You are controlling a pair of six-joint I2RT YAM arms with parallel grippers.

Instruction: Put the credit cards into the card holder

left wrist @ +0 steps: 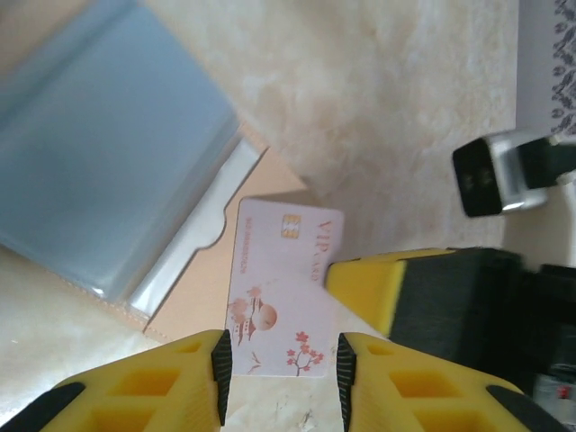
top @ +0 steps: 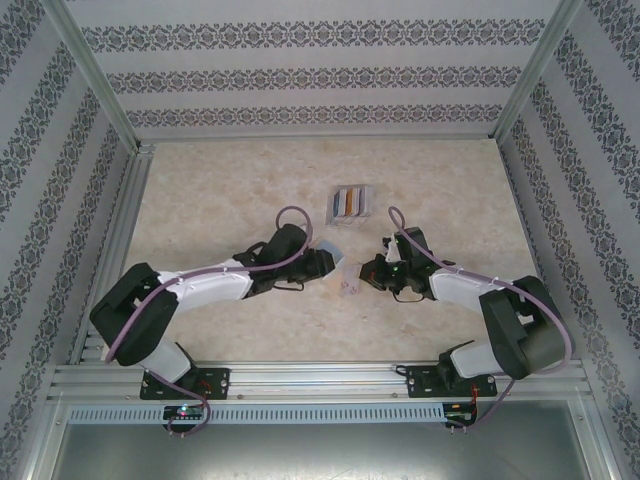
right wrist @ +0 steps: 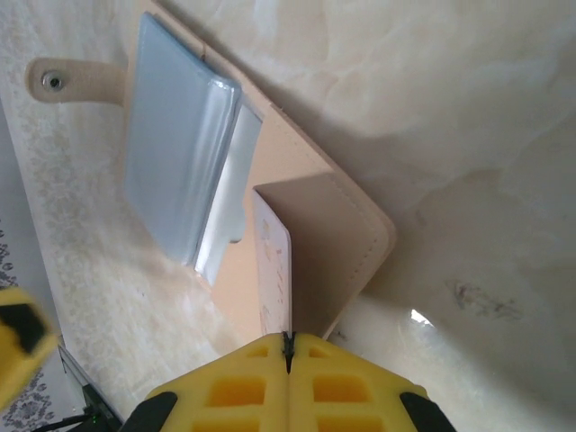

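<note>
Just ahead of the arm bases, the left gripper (left wrist: 282,353) stands part-open short of the near end of a pale flowered credit card (left wrist: 279,270) — nothing between its pads — while the right gripper (right wrist: 288,346) is clamped tight on that card's side edge. The card lies over the tan flap of the open card holder (right wrist: 337,234); farther back, a clear tray (top: 330,212) holds more cards (top: 350,203).

the tan leather-like folding card holder (right wrist: 346,225) lies open and flat, its snap tab (right wrist: 67,81) out to one side, grey-blue clear sleeves (right wrist: 175,135) facing up. a white-and-pink flowered plastic card (left wrist: 283,288) with a gold chip leans tilted, its far end over the tan flap. orange, grey and blue cards (top: 348,203) stand on edge well beyond.
</note>
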